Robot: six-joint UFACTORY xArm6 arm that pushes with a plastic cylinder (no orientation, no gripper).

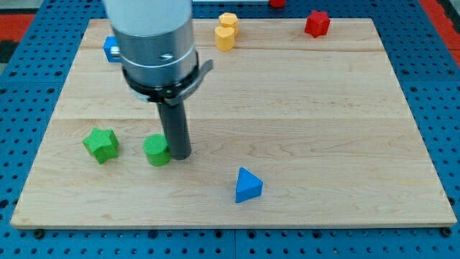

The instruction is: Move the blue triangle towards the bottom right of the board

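The blue triangle (248, 185) lies on the wooden board (302, 108), low and a little right of the middle. My tip (180, 155) rests on the board up and to the left of the triangle, well apart from it. The tip touches the right side of a green round block (156, 150).
A green star-shaped block (100, 144) lies left of the green round one. A blue block (111, 49) shows partly behind the arm at the top left. Two yellow blocks (226, 31) sit at the top middle, and a red block (317, 23) at the top right.
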